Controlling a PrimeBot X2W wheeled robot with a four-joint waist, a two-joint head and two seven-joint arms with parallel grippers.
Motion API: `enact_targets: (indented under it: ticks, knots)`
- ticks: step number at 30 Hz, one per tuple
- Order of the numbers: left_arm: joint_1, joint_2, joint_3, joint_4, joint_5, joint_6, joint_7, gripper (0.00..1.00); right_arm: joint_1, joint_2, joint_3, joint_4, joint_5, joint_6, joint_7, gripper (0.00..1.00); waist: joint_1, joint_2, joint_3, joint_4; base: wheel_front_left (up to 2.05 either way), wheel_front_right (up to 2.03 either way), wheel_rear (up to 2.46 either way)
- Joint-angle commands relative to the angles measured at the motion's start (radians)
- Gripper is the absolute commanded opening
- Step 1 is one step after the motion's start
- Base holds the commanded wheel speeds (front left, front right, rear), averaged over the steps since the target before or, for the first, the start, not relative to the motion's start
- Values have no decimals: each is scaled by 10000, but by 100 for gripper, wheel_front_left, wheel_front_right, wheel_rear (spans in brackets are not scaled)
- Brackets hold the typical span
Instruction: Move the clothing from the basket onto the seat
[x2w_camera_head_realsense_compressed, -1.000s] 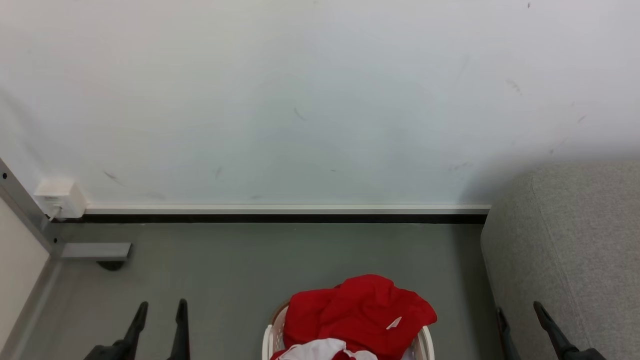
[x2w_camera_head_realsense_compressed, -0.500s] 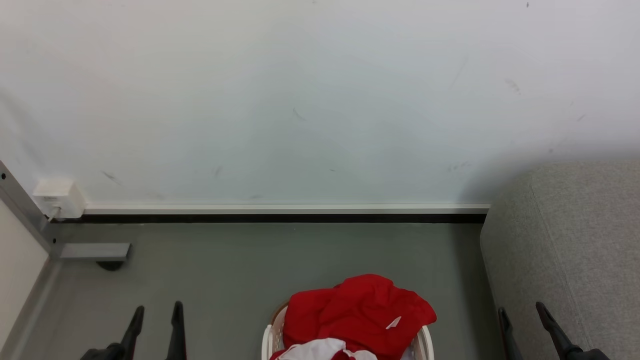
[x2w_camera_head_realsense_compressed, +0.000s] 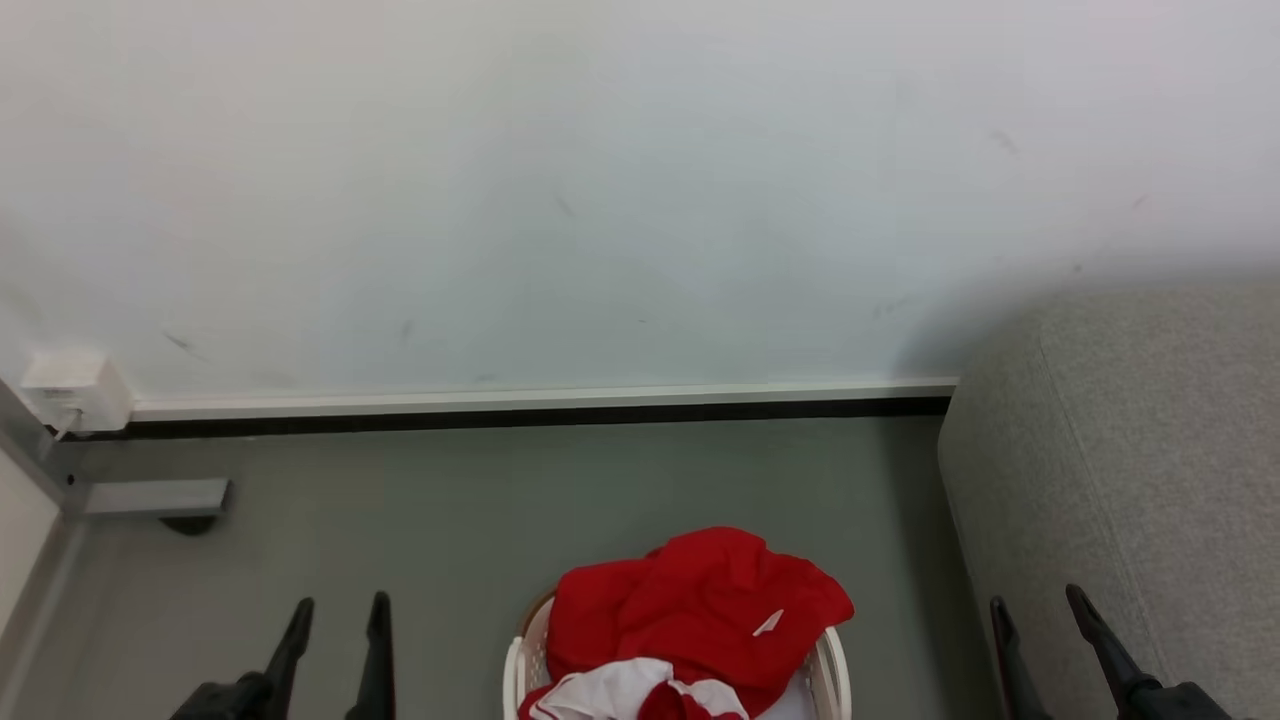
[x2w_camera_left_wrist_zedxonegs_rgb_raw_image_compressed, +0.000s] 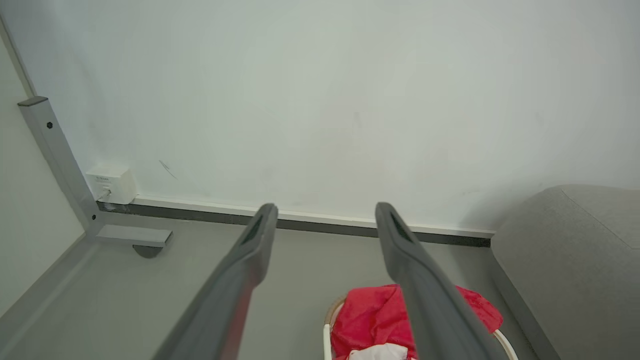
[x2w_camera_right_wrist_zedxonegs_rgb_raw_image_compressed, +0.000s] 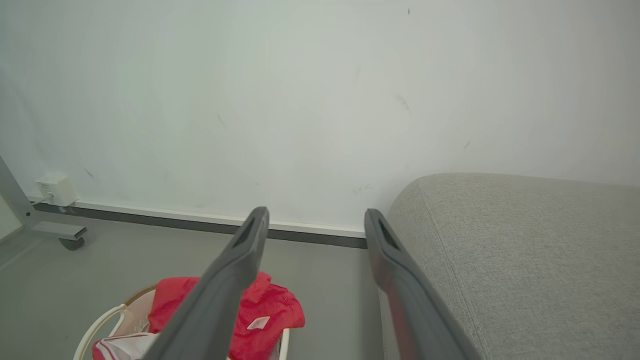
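Red clothing (x2w_camera_head_realsense_compressed: 690, 600) heaped in basket (x2w_camera_head_realsense_compressed: 838, 680), bottom centre of frame; seat (x2w_camera_head_realsense_compressed: 1150, 450) at right. Left hand (x2w_camera_head_realsense_compressed: 342, 604), right hand (x2w_camera_head_realsense_compressed: 1035, 600) both spread, empty. Fabric looks soft, light, floppy: pinch top fold.

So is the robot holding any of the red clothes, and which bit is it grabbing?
No, nothing is held. The left gripper and right gripper are both open and empty, and the red clothing lies heaped in the basket.

Long dark grey fingers (x2w_camera_left_wrist_zedxonegs_rgb_raw_image_compressed: 245, 280), tapered, slotted inner tips.
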Motion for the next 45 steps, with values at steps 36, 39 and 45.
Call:
enact_targets:
  ticks: [36,39,45]
  knots:
    - [-6727,3782,-11408,4039,-4156,-155,2213,100,-2743,-51,391,-1726,844,-21,7,100,0,0,5612,-1815,0,0,0]
    - [-7123,3854,-11951,4357,-4357,-156,2259,100,-2873,-49,391,-1866,920,-21,7,100,0,0,5965,-1850,0,0,0]
    - [-7843,3999,-12704,5042,-4655,-156,2347,100,-3136,-52,508,-2138,1068,-21,7,100,0,0,6589,-1917,0,0,0]
